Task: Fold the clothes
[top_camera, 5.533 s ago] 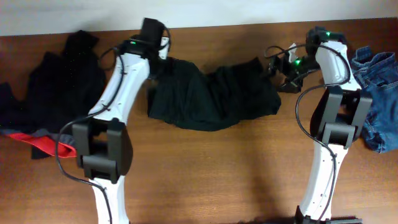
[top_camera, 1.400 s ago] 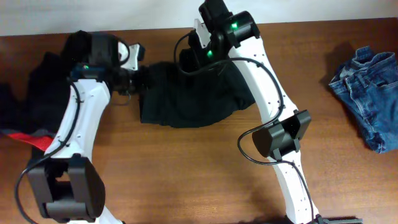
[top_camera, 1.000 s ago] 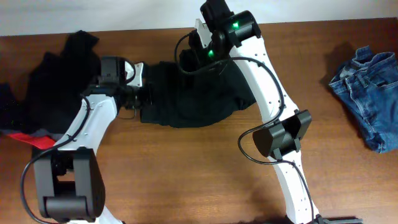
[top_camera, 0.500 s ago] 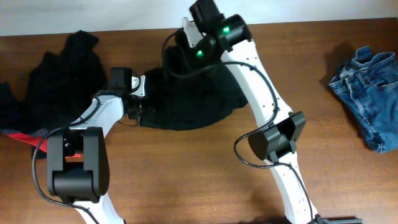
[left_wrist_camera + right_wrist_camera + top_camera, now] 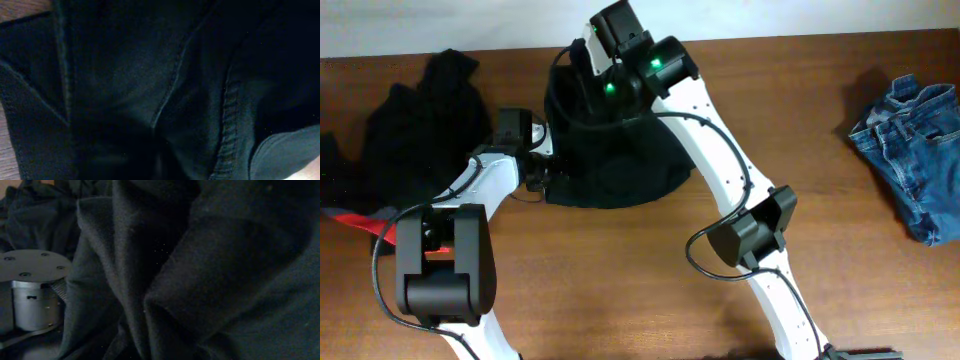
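A black garment (image 5: 620, 165) lies bunched at the table's back middle. My right gripper (image 5: 578, 80) is over its far left part, shut on a raised fold of it, and dark cloth (image 5: 210, 255) fills the right wrist view. At the garment's left edge my left gripper (image 5: 542, 172) is pressed into the fabric. Its wrist view shows only black seamed cloth (image 5: 150, 75), and the jaws are lost in the dark. More black clothes (image 5: 420, 120), one with a red edge (image 5: 350, 215), are heaped at the far left. Blue jeans (image 5: 910, 150) lie at the far right.
The brown wooden table (image 5: 650, 280) stretches bare towards the front. The right arm (image 5: 720, 160) reaches diagonally across the black garment. A grey metal cylinder (image 5: 30, 295) sits close on the left of the right wrist view.
My right gripper has carried the garment's fold leftwards across the garment, which is now more compact. The left arm has held at the left edge over the last half second.
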